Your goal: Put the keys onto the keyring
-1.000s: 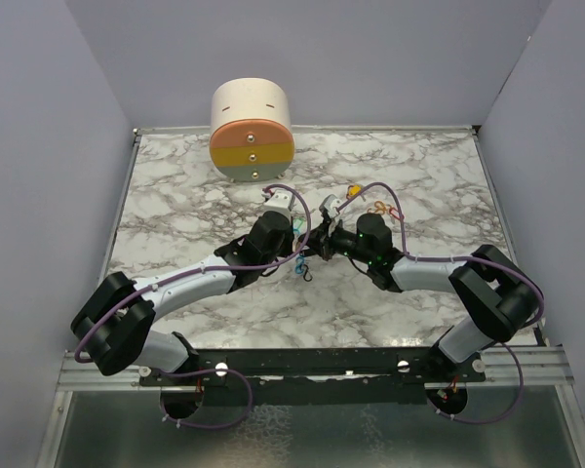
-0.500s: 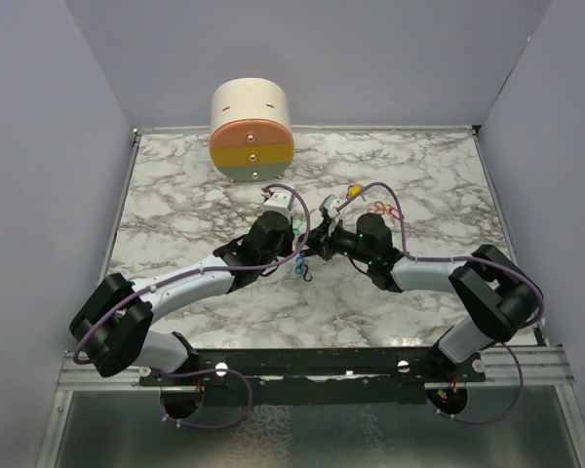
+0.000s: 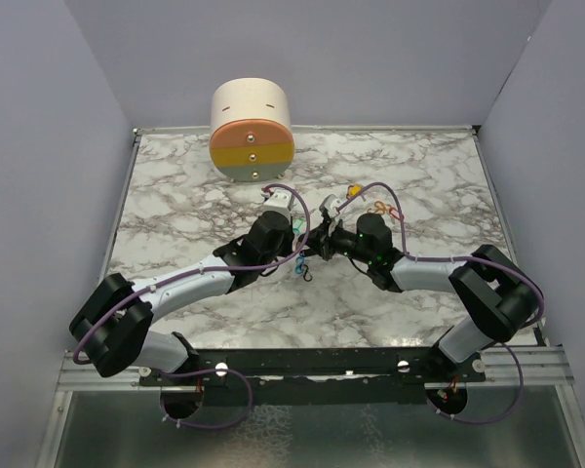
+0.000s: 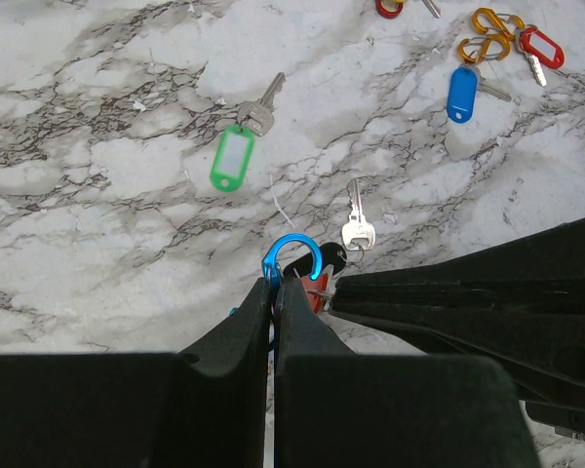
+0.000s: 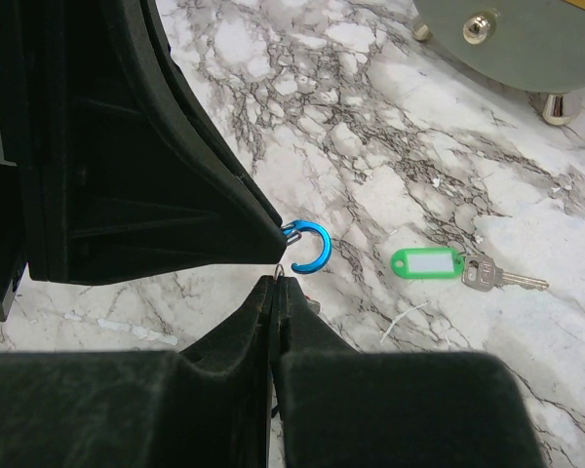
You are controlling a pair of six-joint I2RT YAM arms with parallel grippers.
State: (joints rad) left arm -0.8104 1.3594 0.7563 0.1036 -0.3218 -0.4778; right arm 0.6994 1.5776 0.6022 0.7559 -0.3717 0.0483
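In the left wrist view my left gripper (image 4: 276, 283) is shut on the blue hook-shaped keyring (image 4: 292, 255), whose open curve sticks out past the fingertips. My right gripper (image 5: 279, 281) is shut on a thin wire ring just below the keyring (image 5: 312, 249), and a red key tag (image 4: 318, 292) hangs at that ring. The two grippers meet tip to tip above the table's middle (image 3: 312, 239). A green-tagged key (image 4: 232, 156), a blue-tagged key (image 4: 461, 91), a red-tagged key (image 4: 542, 46) and a black-tagged key (image 4: 356, 222) lie on the marble.
A round cream drum (image 3: 252, 132) with coloured drawer fronts stands at the back left. Orange clip loops (image 4: 486, 29) lie by the far keys. Grey walls close in the marble table (image 3: 175, 195) on three sides.
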